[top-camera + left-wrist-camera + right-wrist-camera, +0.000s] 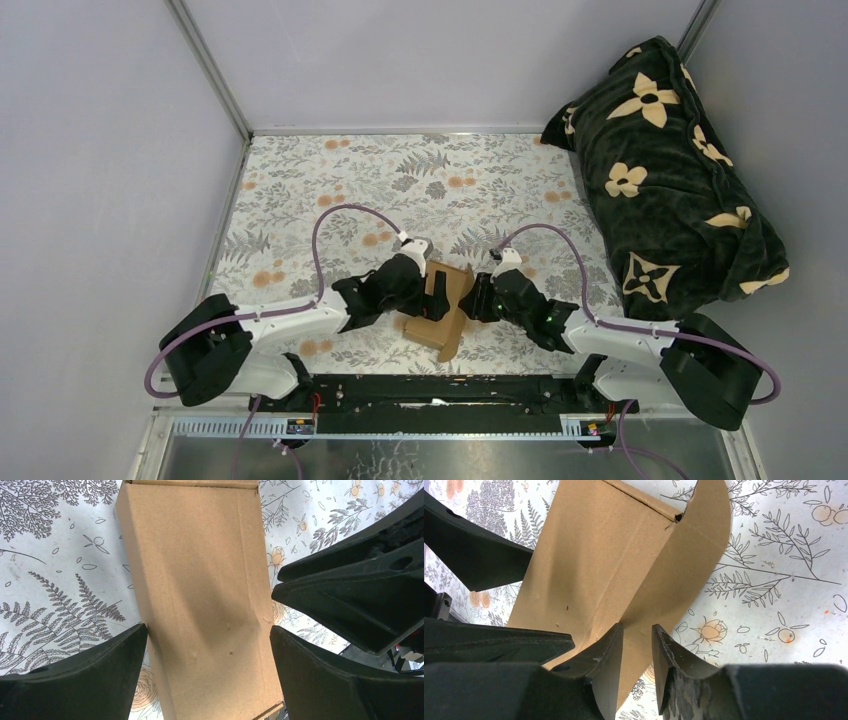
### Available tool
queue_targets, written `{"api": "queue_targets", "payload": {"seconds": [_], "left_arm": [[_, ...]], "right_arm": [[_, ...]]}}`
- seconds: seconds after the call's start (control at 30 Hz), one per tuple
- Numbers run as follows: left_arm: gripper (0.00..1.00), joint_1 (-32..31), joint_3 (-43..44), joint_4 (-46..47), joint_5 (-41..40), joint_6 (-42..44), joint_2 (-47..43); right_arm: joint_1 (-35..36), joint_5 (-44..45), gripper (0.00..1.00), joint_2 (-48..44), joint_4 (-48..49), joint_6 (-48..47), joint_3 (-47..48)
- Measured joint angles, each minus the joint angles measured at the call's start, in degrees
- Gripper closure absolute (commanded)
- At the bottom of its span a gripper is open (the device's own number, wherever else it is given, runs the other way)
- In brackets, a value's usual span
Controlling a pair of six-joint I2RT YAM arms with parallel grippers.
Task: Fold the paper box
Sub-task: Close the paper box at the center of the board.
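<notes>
Both arms reach inward over the floral surface (300,200). The left pincer (207,645) straddles the paper box (440,305) wide open at nine o'clock; the right pincer (636,650) reaches partly open to its flap from three o'clock.

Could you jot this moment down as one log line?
left gripper: open, straddling paper box | right gripper: partly open at a box flap | box: partly folded

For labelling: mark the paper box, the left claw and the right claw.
paper box (200,605): left wrist view, on its broad brown panel.
left claw (207,672): left wrist view, midway between its spread fingertips.
right claw (638,645): right wrist view, midway between its fingertips.
</notes>
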Motion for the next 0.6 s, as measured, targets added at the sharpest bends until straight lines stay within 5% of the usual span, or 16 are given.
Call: {"api": "queue_targets", "payload": {"seconds": [0.2, 0.6], "left_arm": [[0.02, 0.17, -1.49, 0.13, -0.35, 0.11, -0.52], [0.02, 1.20, -3.80, 2.78, 0.83, -0.09, -0.17]], "right_arm": [[0.00, -0.66, 0.51, 0.79, 1.46, 0.07, 0.31], [0.00, -3.15, 0.45, 6.14, 5.75, 0.90, 1.60]]}}
